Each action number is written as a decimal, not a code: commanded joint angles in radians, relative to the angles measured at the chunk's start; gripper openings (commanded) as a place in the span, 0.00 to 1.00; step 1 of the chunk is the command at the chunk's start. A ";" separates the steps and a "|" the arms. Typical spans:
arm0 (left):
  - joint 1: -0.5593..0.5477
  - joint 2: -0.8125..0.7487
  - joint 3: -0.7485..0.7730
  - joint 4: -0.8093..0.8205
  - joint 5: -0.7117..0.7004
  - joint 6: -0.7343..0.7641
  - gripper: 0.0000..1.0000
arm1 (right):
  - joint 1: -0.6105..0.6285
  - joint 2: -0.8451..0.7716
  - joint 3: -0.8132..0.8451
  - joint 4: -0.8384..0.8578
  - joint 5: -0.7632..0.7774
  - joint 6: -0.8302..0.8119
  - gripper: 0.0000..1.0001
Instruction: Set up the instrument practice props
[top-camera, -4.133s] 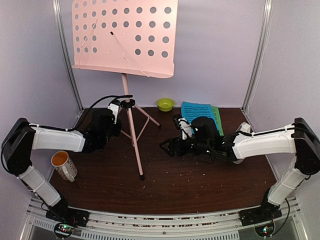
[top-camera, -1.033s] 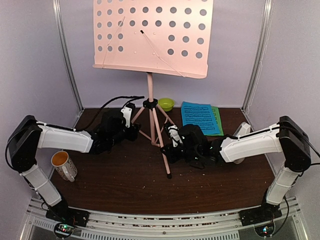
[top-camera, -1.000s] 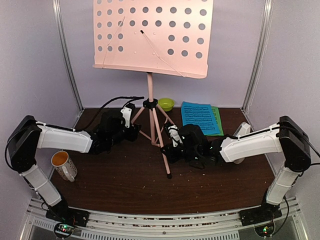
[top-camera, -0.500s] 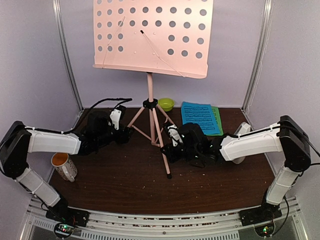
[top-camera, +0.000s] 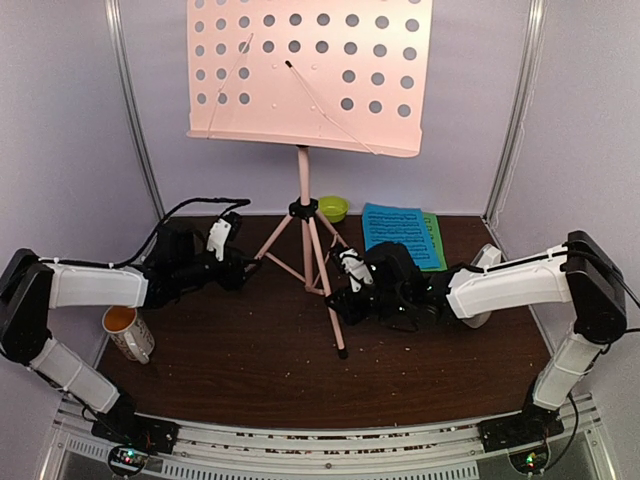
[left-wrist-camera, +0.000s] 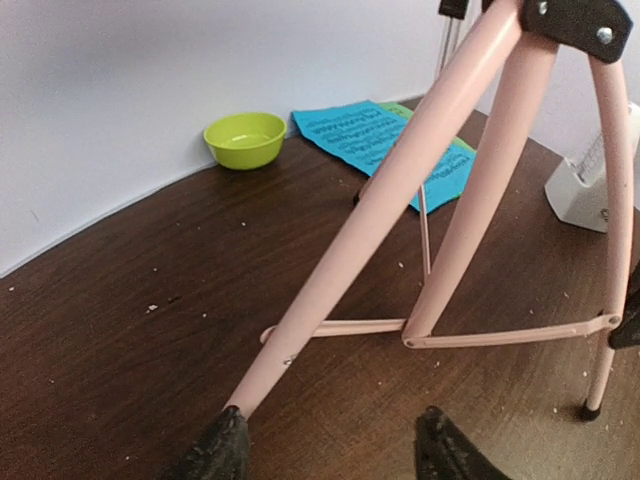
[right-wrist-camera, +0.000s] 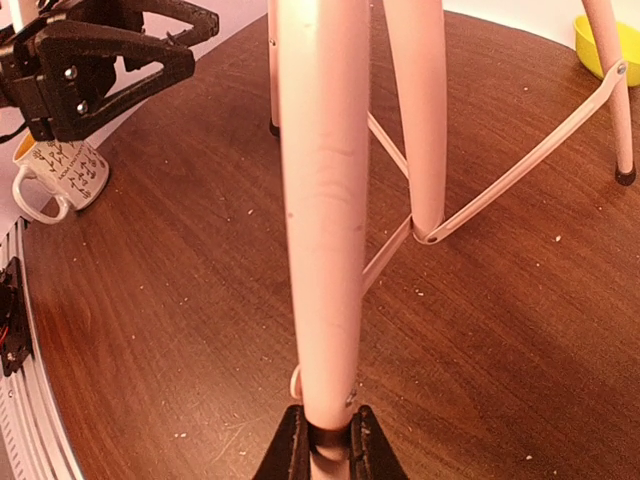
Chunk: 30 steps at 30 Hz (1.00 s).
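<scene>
Music stand (top-camera: 310, 80) upright on its spread tripod, toward the back middle of the table (top-camera: 250, 370), with nothing on its desk.

The right gripper (right-wrist-camera: 322, 440) pinches the stand's front leg low down. The left gripper (left-wrist-camera: 330, 450) has its jaws spread just beside another leg and grips nothing. Placing the stand looks about done. The blue sheet (top-camera: 398, 232) lies flat at the back right, overlapping the green sheet (top-camera: 436, 240), and the white metronome (top-camera: 482, 262) sits beside the right forearm. Loading the sheets and setting out the metronome seem to be what is left. A lime bowl (top-camera: 332, 208) and a mug (top-camera: 125, 328) stand apart.
</scene>
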 joint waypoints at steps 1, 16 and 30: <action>0.068 0.066 0.128 -0.104 0.192 0.157 0.57 | -0.018 -0.040 -0.010 -0.045 -0.066 -0.039 0.00; 0.070 0.329 0.413 -0.204 0.302 0.360 0.46 | -0.062 -0.015 0.021 -0.075 -0.101 -0.063 0.00; 0.072 0.130 0.172 -0.097 0.173 0.280 0.00 | -0.090 0.030 0.105 -0.115 -0.135 -0.093 0.00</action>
